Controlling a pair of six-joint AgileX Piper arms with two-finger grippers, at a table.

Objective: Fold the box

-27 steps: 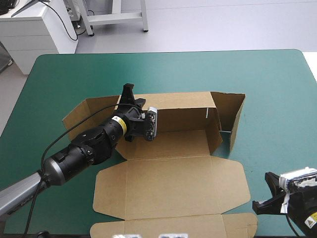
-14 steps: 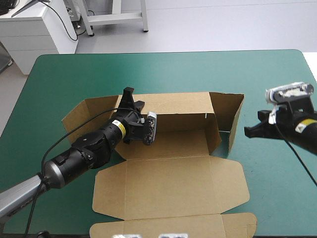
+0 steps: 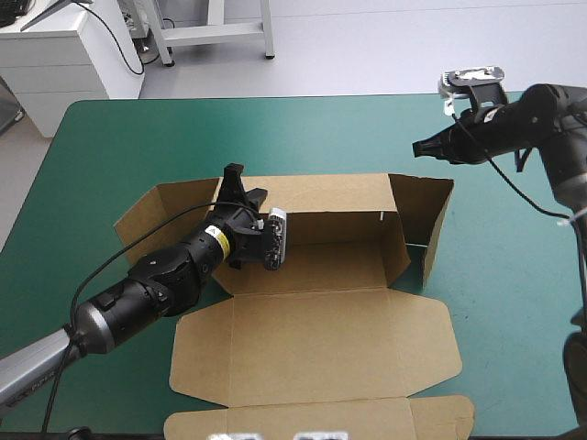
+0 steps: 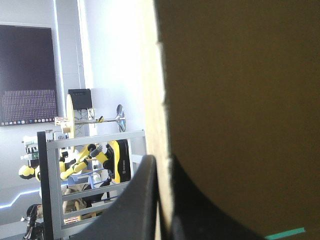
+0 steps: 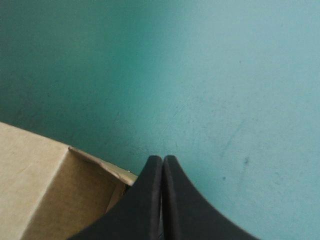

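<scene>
The brown box [image 3: 316,344] lies in the middle of the table, its back wall and right wall raised and its lid flat toward the front edge. My left gripper [image 3: 244,186] is at the left end of the back wall, shut on the box. In the left wrist view the board [image 4: 240,100] stands between the black fingers [image 4: 142,205]. My right gripper [image 3: 419,147] hangs over the cover just beyond the box's far right corner, shut and holding nothing. The right wrist view shows its gripper [image 5: 162,167] shut, with that box corner [image 5: 45,195] below it.
The left side flap [image 3: 160,215] of the box lies spread toward the table's left. The lid's tuck flap [image 3: 321,417] reaches the front edge. Teal-green cover [image 3: 303,133] stretches between the box and the far edge.
My right arm has swung from the table's front right corner up and away to the far right, beyond the box's far corner. The left gripper has stayed on the back wall.
</scene>
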